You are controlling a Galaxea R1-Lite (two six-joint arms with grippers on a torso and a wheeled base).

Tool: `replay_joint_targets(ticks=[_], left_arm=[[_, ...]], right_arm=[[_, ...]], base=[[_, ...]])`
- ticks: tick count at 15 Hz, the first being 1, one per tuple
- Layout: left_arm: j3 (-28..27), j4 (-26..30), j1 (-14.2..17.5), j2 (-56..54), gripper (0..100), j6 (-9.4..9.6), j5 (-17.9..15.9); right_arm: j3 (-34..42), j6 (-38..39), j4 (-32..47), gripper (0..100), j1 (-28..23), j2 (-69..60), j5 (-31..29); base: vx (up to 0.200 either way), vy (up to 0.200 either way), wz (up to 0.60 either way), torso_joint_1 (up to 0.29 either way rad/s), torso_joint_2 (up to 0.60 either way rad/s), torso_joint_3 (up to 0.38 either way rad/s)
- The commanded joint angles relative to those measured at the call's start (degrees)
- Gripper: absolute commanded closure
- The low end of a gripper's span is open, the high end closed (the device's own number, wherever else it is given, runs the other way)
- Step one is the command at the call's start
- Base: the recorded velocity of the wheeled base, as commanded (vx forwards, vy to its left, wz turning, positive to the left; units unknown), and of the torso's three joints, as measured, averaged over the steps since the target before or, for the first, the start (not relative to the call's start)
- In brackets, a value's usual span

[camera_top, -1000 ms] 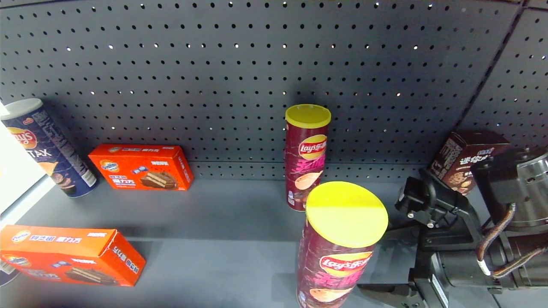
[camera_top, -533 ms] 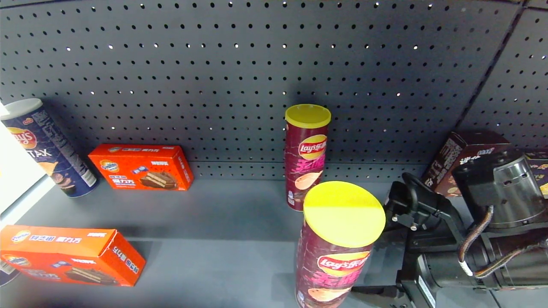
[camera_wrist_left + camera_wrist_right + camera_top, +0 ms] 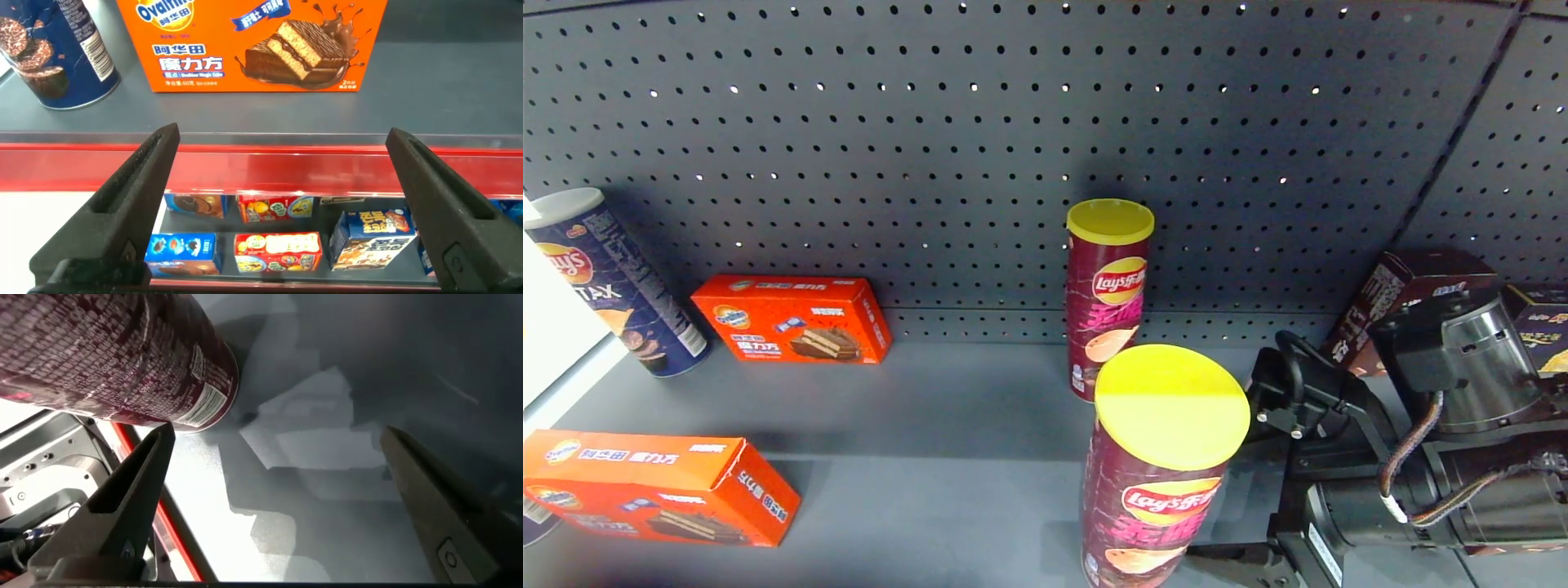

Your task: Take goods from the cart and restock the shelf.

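Landmark: front can [image 3: 1160,474], maroon with a yellow lid, upright on the grey shelf deck [image 3: 931,408] near its front edge.

- Rear can [image 3: 1107,294]: same kind, upright, straight behind the front can and against the pegboard back [image 3: 931,122]. The two stand apart.
- Right gripper [image 3: 278,506]: low on the deck, just right of the front can. Jaws spread wide, nothing between them. One fingertip [image 3: 159,437] sits just beside the can's base; can't tell if it touches.
- Right arm [image 3: 1380,490]: comes in from the right of the front can, level with its lower half.
- Brown box [image 3: 1396,298]: right of and behind the front can, tilted, at the pegboard.
- Orange box [image 3: 792,318]: left of and behind the front can, lying flat by the pegboard.
- Second orange box [image 3: 654,486]: well left of the front can, flat, at the front edge.
- Tall blue can [image 3: 613,282]: farthest left, upright, at the back.
- Left gripper [image 3: 278,204]: well left of the front can, outside the red shelf lip [image 3: 270,167], facing the second orange box. Jaws spread wide, empty.
- Small packets [image 3: 278,249]: on a lower tier under the lip.
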Motion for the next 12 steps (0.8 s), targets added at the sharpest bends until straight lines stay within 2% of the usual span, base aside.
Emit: replay_joint_targets(ticks=[1, 12], left_arm=[[0.00, -0.01, 0.02, 0.04, 0, 0.00, 0.02], [0.00, -0.01, 0.02, 0.04, 0, 0.00, 0.02]], right_arm=[[0.19, -0.03, 0.02, 0, -0.30, -0.39, 0.01], [-1.74, -0.03, 0.02, 0, 0.76, 0.93, -0.08]], base=[[0.000, 0.000, 0.00, 0.000, 0.00, 0.000], [0.000, 0.000, 0.00, 0.000, 0.00, 0.000]])
